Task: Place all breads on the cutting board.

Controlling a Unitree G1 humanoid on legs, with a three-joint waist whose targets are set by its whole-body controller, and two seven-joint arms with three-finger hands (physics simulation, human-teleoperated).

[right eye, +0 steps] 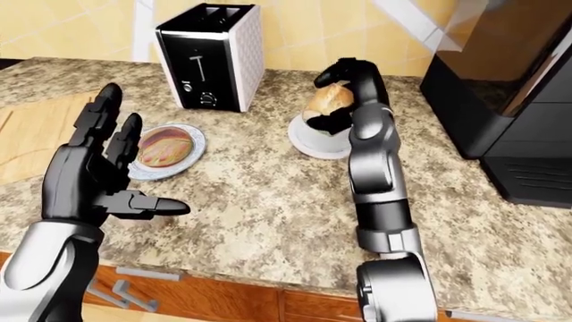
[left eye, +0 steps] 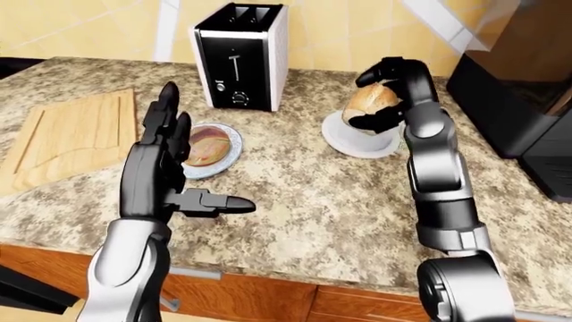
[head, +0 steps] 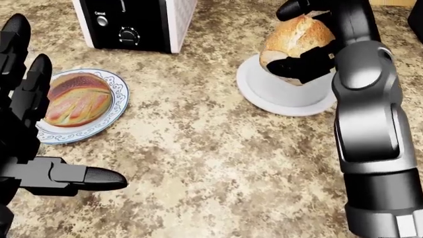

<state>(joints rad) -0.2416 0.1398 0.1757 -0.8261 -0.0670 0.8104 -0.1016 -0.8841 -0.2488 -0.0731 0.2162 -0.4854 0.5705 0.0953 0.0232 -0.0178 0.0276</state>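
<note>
My right hand [head: 301,37] is shut on a crusty bread roll [head: 297,35] and holds it just above a white plate [head: 284,91]. A second, reddish-brown bread [head: 78,98] lies on a blue-rimmed plate [head: 112,116] at the left. My left hand [left eye: 165,161] is open and empty, fingers spread upward, hovering beside that plate. The wooden cutting board [left eye: 72,137] lies at the far left of the counter in the left-eye view.
A black and white toaster [left eye: 239,57] stands at the top, behind the plate. A dark coffee machine [left eye: 523,94] fills the right side. The granite counter's near edge [left eye: 295,275] runs along the bottom, with wooden drawers below.
</note>
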